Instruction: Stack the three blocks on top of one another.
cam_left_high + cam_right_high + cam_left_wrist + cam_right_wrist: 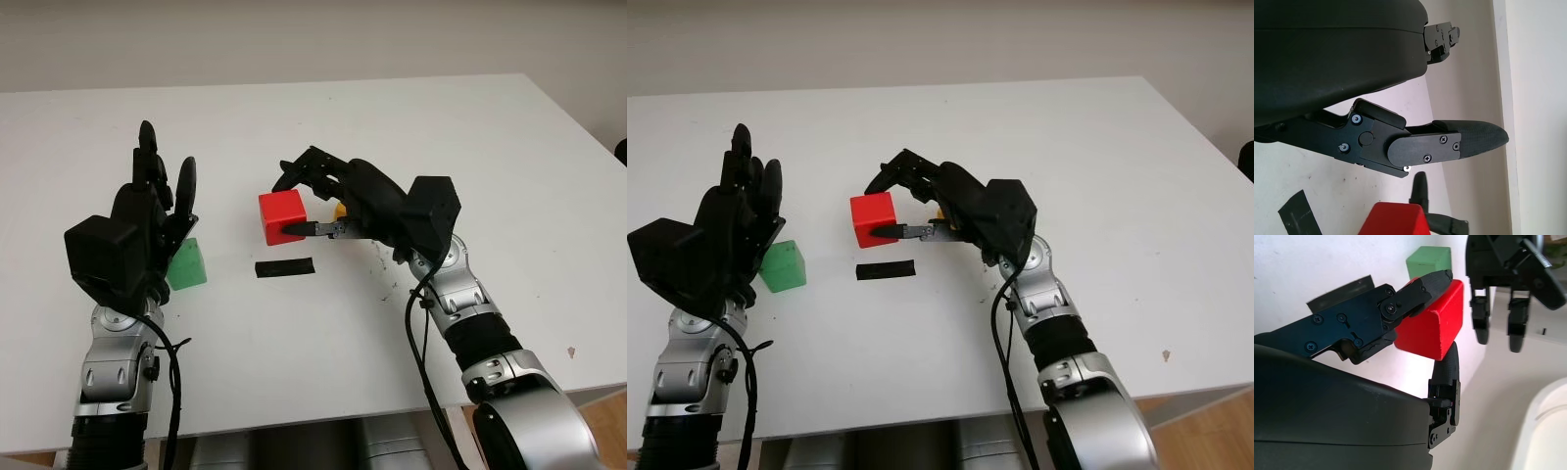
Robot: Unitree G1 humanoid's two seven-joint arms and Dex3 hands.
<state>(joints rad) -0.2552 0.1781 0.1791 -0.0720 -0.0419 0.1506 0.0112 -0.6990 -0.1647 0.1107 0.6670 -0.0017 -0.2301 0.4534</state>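
My right hand (pixel 291 204) is shut on the red block (pixel 282 215), fingers over its far side and thumb against its near face, at the table's middle. In the right wrist view the red block (pixel 1432 328) looks tilted and well off the table. A yellow block (pixel 340 210) peeks out behind the right hand, mostly hidden. The green block (pixel 186 264) sits on the table to the left, right beside my left hand (pixel 162 196), which is open and held about level above the table.
A strip of black tape (pixel 284 267) lies on the white table (pixel 411 108) just in front of the red block. The table's front edge runs close below both forearms, and its right edge slants away at the far right.
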